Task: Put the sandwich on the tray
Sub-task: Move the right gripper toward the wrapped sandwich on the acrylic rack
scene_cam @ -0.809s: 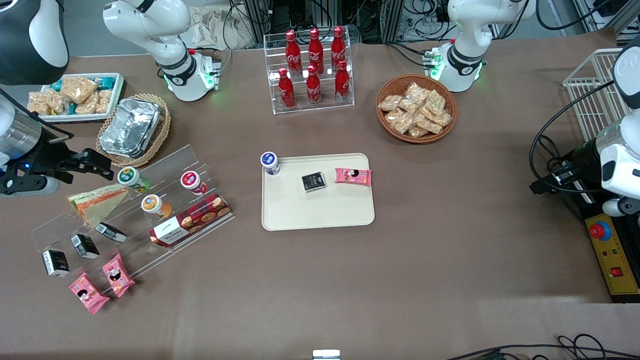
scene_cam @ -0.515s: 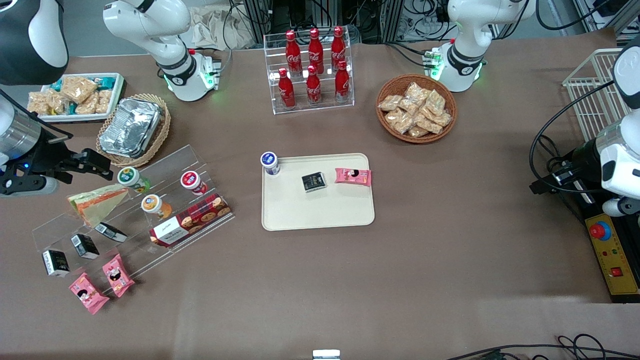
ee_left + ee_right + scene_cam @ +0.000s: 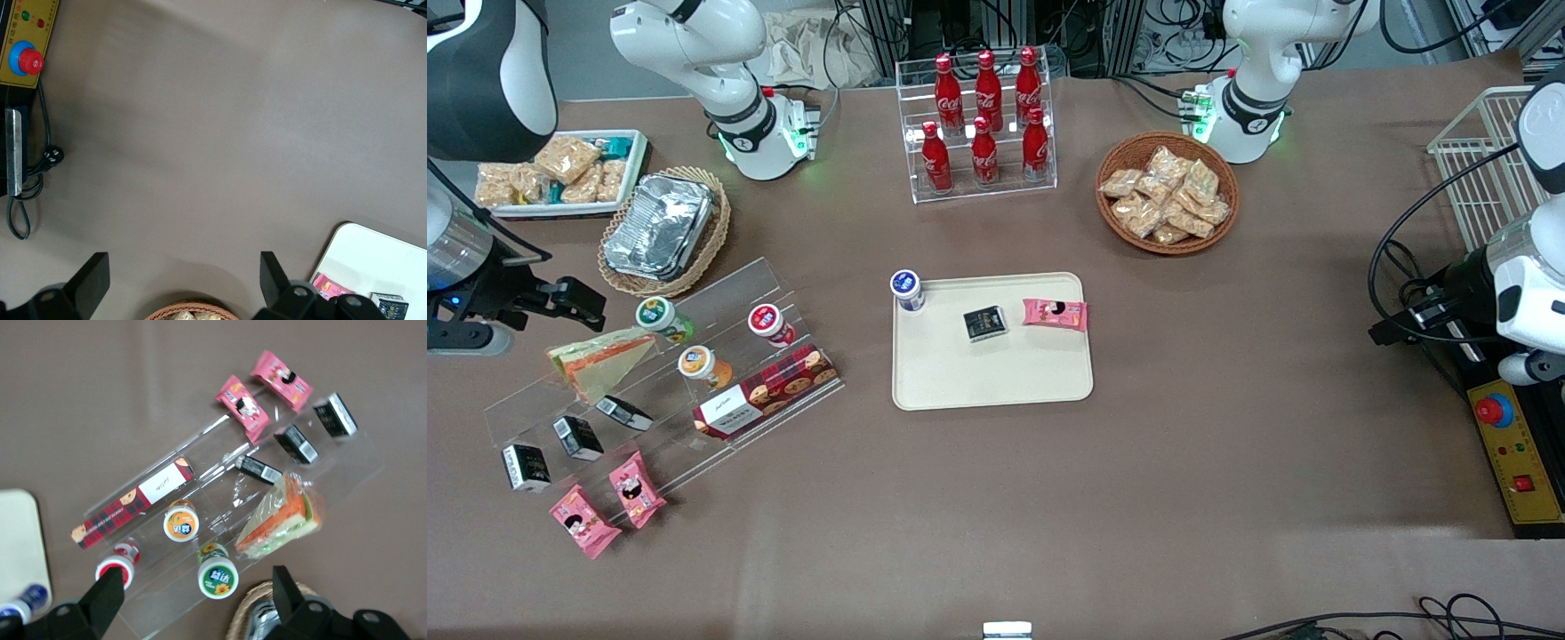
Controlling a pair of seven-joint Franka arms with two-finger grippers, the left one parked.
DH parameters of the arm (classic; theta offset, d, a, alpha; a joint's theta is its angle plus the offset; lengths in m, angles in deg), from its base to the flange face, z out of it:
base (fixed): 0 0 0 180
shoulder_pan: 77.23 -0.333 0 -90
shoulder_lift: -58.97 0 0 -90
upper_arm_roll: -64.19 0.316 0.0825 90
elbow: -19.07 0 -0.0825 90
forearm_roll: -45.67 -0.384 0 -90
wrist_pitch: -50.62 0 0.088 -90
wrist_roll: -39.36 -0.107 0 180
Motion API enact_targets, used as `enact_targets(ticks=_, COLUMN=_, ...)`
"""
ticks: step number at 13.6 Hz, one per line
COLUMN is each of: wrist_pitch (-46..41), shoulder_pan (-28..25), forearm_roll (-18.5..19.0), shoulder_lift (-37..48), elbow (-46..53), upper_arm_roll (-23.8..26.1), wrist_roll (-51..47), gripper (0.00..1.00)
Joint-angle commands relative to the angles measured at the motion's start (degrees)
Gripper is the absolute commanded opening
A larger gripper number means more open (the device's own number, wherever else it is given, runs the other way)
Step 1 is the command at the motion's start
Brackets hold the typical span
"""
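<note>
The sandwich (image 3: 600, 360), a wrapped wedge with orange and green filling, lies on the top step of a clear acrylic rack (image 3: 720, 284). It also shows in the right wrist view (image 3: 283, 520). The cream tray (image 3: 996, 378) lies mid-table, far from the sandwich toward the parked arm's end. Its edge shows in the right wrist view (image 3: 20, 547) and the left wrist view (image 3: 380, 257). My right gripper (image 3: 580, 302) hangs open and empty above the table. It is a little farther from the front camera than the sandwich, and its fingers (image 3: 110, 590) stand wide apart.
The rack holds cups (image 3: 656, 314), a cookie box (image 3: 769, 391), black packets (image 3: 576, 437) and pink packets (image 3: 636, 489). A wicker basket of foil containers (image 3: 660, 227) stands beside the gripper. The tray carries a blue-lid cup (image 3: 907, 289), a black packet (image 3: 985, 324) and a pink packet (image 3: 1055, 313).
My right gripper has drawn back a little toward the working arm's end of the table, still open. The sandwich and everything on the tray have not moved.
</note>
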Motion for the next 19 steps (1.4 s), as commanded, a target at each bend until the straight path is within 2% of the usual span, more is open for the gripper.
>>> enact_targets(ticks=1, wrist_pitch=-0.12, shoulder_pan=0.9, forearm_roll=0.86, shoulder_lift=-1.44, elbow=0.35, upper_arm_roll=-0.48, wrist_roll=-10.49, gripper=0.99)
enact_targets(ticks=2, wrist_pitch=-0.12, shoulder_pan=0.99, forearm_roll=-0.01, shoulder_lift=-1.97, elbow=0.35, upper_arm_roll=-1.27, wrist_roll=-12.43, gripper=0.99)
enact_targets(ticks=5, wrist_pitch=0.84, shoulder_pan=0.99, forearm_roll=-4.75, shoulder_lift=-4.34, elbow=0.79, upper_arm_roll=-7.94, wrist_roll=-13.6, gripper=0.99)
enact_targets(ticks=8, wrist_pitch=3.3, shoulder_pan=0.99, forearm_roll=-5.38, shoulder_lift=-5.92, elbow=0.79, upper_arm_roll=-11.55, wrist_roll=-13.42, gripper=0.99)
enact_targets(ticks=14, wrist_pitch=9.09, shoulder_pan=2.04, forearm_roll=-9.07, shoulder_lift=-9.79, elbow=-1.4, upper_arm_roll=-13.94, wrist_roll=-13.42, gripper=0.99)
enact_targets(ticks=19, wrist_pitch=15.25, shoulder_pan=2.05, forearm_roll=-9.07, shoulder_lift=-9.18, elbow=-9.04, upper_arm_roll=-13.94, wrist_roll=-13.33, gripper=0.99)
